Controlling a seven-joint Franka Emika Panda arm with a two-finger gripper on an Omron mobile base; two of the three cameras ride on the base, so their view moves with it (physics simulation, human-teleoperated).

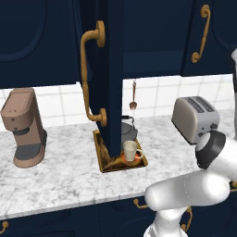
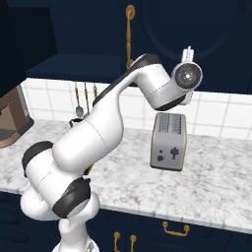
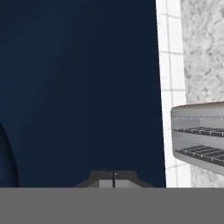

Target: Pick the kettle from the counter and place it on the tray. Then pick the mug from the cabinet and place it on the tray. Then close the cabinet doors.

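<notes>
The cabinet (image 1: 152, 37) ran dark navy above the counter (image 1: 60, 176), and one of the cabinet doors (image 1: 107, 69) stood swung out edge-on over the worktop, its long brass handle (image 1: 88, 74) facing the camera. The other door (image 3: 78, 87) was flat and close in front of the hand. A brown coffee machine (image 1: 24, 127) stood at the counter's left, and a silver toaster (image 1: 196, 118) at its right. The tray (image 1: 107, 163) lay on the counter below the open door, with the kettle (image 1: 129, 132) on its back part and the mug (image 1: 130, 150) just in front. The gripper (image 3: 114, 180) was empty, its fingertips pressed together, raised by the door above the toaster.
</notes>
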